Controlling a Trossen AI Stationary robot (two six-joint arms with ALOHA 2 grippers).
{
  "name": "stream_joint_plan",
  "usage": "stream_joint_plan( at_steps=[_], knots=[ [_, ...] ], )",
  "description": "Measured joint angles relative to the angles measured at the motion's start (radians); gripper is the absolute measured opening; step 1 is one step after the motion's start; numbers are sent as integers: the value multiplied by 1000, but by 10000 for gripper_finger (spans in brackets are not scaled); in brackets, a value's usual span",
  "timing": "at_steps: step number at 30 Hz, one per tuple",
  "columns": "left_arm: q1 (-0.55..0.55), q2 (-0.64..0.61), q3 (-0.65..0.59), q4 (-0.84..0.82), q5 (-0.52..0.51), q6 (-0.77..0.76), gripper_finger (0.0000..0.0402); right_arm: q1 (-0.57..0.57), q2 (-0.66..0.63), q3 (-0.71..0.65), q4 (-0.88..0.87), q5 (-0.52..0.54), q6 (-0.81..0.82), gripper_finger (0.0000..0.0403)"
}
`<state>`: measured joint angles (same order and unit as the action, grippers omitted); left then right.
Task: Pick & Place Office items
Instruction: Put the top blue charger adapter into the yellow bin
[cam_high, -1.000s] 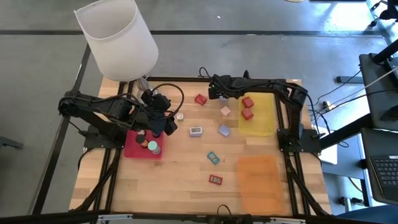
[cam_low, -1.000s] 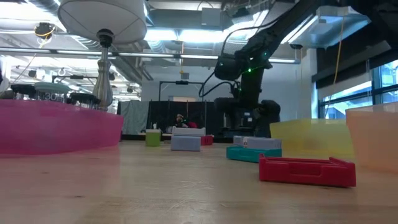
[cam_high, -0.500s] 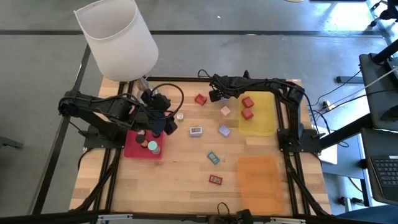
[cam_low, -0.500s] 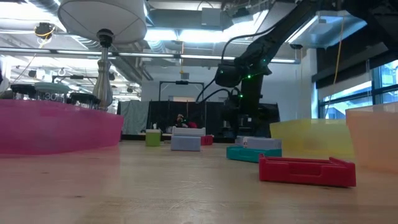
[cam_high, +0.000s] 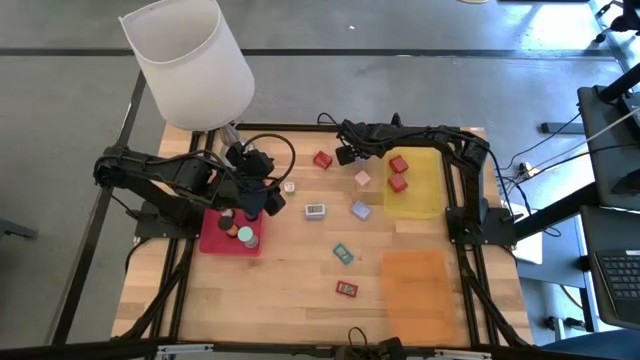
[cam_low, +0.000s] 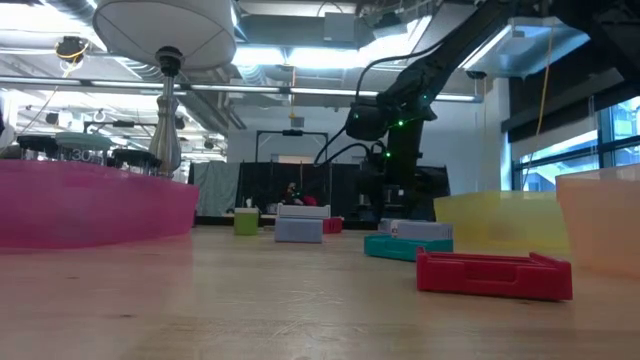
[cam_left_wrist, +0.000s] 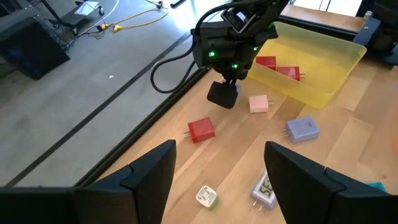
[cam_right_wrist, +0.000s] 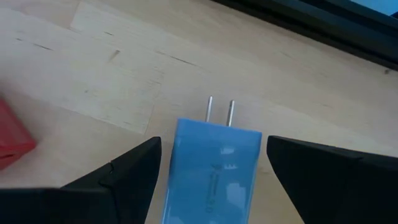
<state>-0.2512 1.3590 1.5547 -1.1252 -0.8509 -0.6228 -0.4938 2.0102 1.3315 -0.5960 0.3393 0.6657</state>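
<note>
The right gripper (cam_high: 347, 153) hangs in the upper middle of the high view, just left of the yellow tray (cam_high: 428, 205). Its jaws are apart, with a blue plug adapter (cam_right_wrist: 211, 176) lying between the fingers (cam_right_wrist: 118, 177) on the wood, not clamped. A red block (cam_high: 322, 160) sits just to its left, a pink one (cam_high: 362, 179) just below. The left gripper (cam_high: 268, 198) waits with jaws spread over the red tray (cam_high: 212, 238) at centre left — round pieces (cam_high: 243, 236) lie there. Two flat rectangles (cam_high: 343, 253) rest lower centre.
</note>
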Motion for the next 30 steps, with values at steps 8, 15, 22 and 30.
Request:
stream_joint_plan(
  at_steps=[8, 15, 22, 30],
  knots=[
    [0, 0, 0, 0, 0, 0, 242, 19, 0, 0, -5, -11, -49, 294],
    [0, 0, 0, 0, 0, 0, 242, 32, 0, 0, -6, -11, -83, 283],
    [0, 0, 0, 0, 0, -1, 242, 34, 0, 0, -5, -27, -164, 245],
    [0, 0, 0, 0, 0, -2, 242, 40, 0, 1, -2, -33, -309, 214]
  ],
)
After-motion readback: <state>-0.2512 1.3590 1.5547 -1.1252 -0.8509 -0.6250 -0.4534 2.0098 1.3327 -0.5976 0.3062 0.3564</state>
